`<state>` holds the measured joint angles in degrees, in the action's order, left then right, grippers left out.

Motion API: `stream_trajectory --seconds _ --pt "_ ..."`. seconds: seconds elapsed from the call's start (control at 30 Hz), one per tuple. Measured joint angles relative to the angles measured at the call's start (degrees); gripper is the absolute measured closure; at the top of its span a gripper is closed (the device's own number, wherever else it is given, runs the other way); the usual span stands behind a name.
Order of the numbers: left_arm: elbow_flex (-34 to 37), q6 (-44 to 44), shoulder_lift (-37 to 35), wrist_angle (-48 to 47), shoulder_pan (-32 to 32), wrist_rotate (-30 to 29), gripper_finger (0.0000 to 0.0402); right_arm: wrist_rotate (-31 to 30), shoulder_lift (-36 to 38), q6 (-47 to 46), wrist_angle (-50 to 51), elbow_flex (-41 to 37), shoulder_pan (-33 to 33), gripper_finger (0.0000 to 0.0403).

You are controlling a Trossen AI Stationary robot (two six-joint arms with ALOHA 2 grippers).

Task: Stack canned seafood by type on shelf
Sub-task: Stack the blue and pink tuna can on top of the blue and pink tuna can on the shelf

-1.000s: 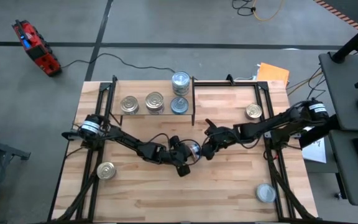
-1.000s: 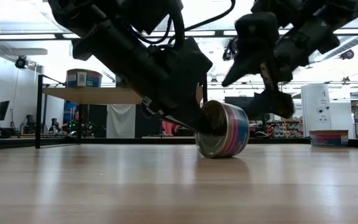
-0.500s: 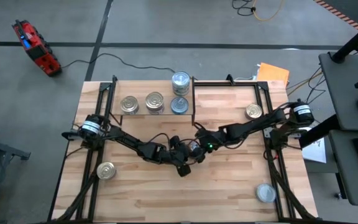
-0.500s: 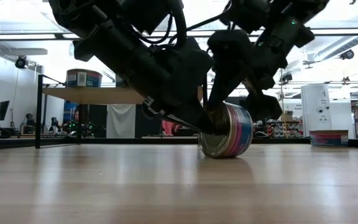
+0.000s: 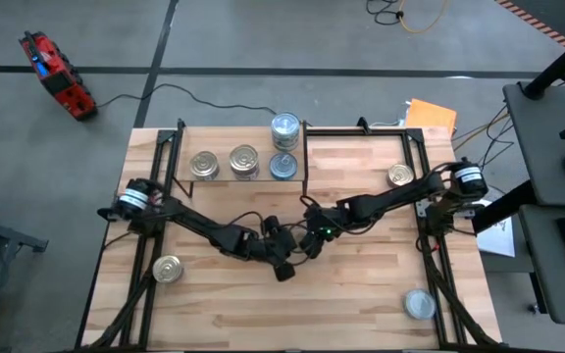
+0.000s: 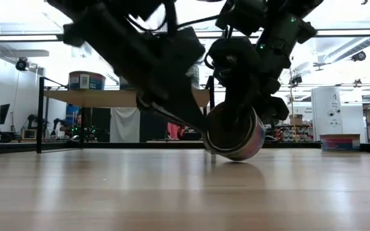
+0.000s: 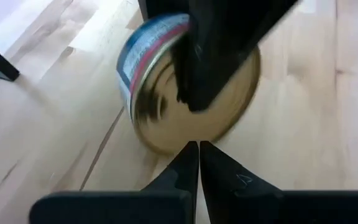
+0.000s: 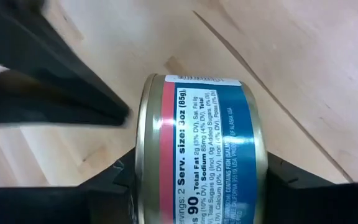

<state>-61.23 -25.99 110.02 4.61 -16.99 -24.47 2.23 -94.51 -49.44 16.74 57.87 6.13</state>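
Two robot arms meet at mid-table over a single tin (image 6: 235, 133), tipped on its edge on the wooden tabletop (image 5: 361, 294). The right gripper (image 5: 314, 231) straddles the tin, one dark finger (image 8: 114, 186) on each side of its blue-and-red label, which the right wrist view shows close up; whether the fingers already press the tin is not clear. The left gripper (image 7: 198, 163) has its fingers pinched together, tips just beside the tin's golden end face in the left wrist view. In the low view the tin leans with its lower rim on the wood, both arms crowding it from above. On the shelf (image 5: 222, 179) at the table's back edge sit two golden-lidded tins (image 5: 204, 164) side by side, then a blue-lidded tin (image 5: 282, 166), with a silver one (image 5: 284, 127) behind it. Loose tins remain on the tabletop: a golden one (image 5: 168, 269) near the left edge, another golden one (image 5: 399, 176) toward the right rear, and a silver one (image 5: 419, 304) at the right front corner.
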Motion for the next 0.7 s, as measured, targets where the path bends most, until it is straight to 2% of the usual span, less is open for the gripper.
stream_trajectory --seconds 0.27,0.47,0.6,0.7 --pt "0.0 2.0 -8.2 -10.4 -0.1 -0.4 0.0401 0.1 4.2 1.2 3.5 -0.1 0.0 0.0229" --pt "0.0 4.7 -18.4 -16.3 0.0 0.1 0.0401 -0.9 13.2 2.8 3.8 -0.1 -0.7 0.0229" --pt "0.0 7.8 -25.5 -18.2 1.1 0.0 0.0401 -2.5 19.4 3.9 1.8 -0.1 -2.9 0.0229" --pt "0.0 9.8 -30.5 -18.4 2.2 0.2 0.0401 -2.6 22.5 6.0 -3.3 -0.1 -5.2 0.0229"
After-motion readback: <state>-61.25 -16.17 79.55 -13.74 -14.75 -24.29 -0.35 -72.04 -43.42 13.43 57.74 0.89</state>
